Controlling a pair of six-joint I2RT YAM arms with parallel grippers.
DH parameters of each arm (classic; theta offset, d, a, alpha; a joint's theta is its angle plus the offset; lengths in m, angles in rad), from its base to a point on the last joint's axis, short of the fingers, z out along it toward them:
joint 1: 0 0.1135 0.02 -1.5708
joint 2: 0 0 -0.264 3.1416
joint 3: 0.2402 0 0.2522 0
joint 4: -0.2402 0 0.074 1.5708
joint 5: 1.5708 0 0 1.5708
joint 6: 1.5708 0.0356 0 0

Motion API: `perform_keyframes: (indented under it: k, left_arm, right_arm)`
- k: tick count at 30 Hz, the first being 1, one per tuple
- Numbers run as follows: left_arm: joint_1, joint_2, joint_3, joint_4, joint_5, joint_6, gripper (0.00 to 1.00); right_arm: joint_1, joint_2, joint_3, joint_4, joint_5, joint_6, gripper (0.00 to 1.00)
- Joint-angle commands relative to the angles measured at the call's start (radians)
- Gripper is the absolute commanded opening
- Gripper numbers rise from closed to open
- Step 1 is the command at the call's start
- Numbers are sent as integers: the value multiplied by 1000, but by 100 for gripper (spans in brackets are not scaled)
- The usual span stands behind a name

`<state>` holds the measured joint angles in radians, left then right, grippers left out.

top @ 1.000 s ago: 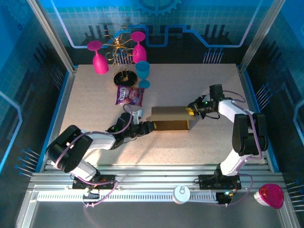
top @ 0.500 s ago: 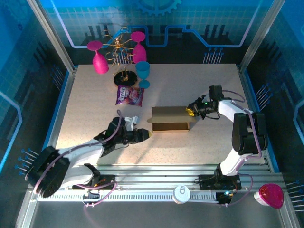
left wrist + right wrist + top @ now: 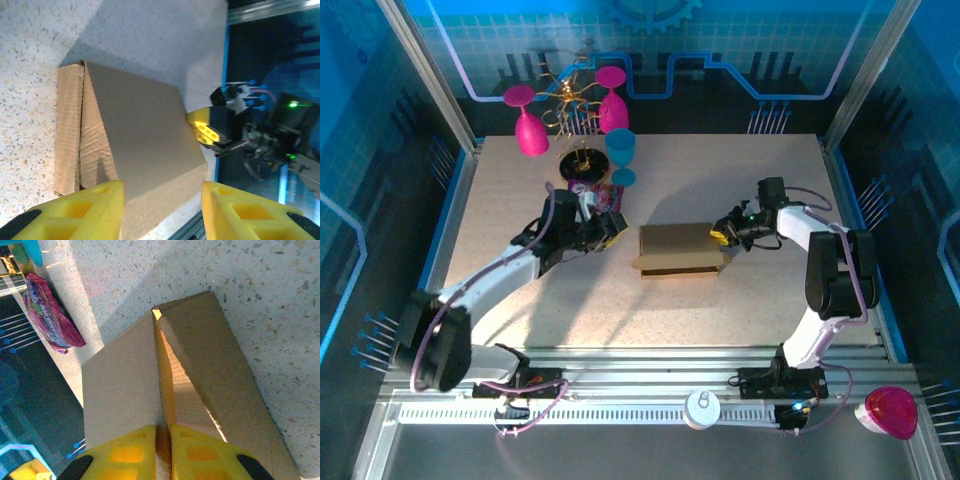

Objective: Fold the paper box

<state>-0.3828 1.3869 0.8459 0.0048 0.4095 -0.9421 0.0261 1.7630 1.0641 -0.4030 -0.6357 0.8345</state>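
Note:
The plain brown paper box (image 3: 680, 250) lies mid-table, partly closed, with one panel sloping. My right gripper (image 3: 724, 236) is shut on the upper panel's edge at the box's right end. In the right wrist view its fingertips (image 3: 131, 452) pinch that thin cardboard wall (image 3: 165, 390), between a flat panel and the open crease. My left gripper (image 3: 611, 226) hovers just left of the box, open and holding nothing. The left wrist view looks along the box (image 3: 135, 130) between the wide-apart yellow fingers (image 3: 85, 212), and the right gripper (image 3: 206, 134) is at the far end.
A purple snack packet (image 3: 588, 200) lies behind the left gripper, partly covered by it. A blue cup (image 3: 621, 152), two pink goblets (image 3: 528, 125) and a wire rack (image 3: 575, 110) stand at the back left. Bare tabletop (image 3: 720, 180) stretches behind and in front of the box.
My left arm has swung from the near left of the box up and back to beside the purple packet. The box's lid has come further down. The right gripper has kept its hold.

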Motion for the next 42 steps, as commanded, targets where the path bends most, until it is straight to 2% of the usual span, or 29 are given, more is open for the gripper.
perform_keyframes:
  k: [1,7,11,14,16,18,21,25,35,38,42]
  left_arm:
    - [-41,97,48,-102,66,52,45]
    - [-98,226,123,-186,40,135,46]
    - [-100,259,102,-108,27,132,48]
    - [-106,299,127,-148,16,163,47]
    - [-110,311,121,-174,-8,175,44]
    - [-109,321,85,-132,-9,162,40]
    - [-110,347,61,-77,1,143,34]
    - [-109,362,69,-86,-17,156,28]
    - [-109,363,80,-136,-29,184,22]
    - [-110,346,98,-186,-52,205,24]
    - [-111,288,146,-217,-49,219,35]
  right_arm:
    - [13,29,32,-54,23,-50,14]
    - [15,43,48,-59,29,-58,14]
    - [18,45,48,-62,27,-64,14]
    - [17,45,50,-69,29,-70,14]
    - [18,43,56,-81,33,-79,15]
    - [18,43,67,-102,41,-93,19]
    - [18,31,83,-130,47,-111,27]
    - [18,11,115,-184,61,-142,35]
    - [15,-7,137,-251,97,-185,36]
    - [-10,-16,129,-273,120,-216,38]
    - [-41,-18,124,-282,124,-258,42]
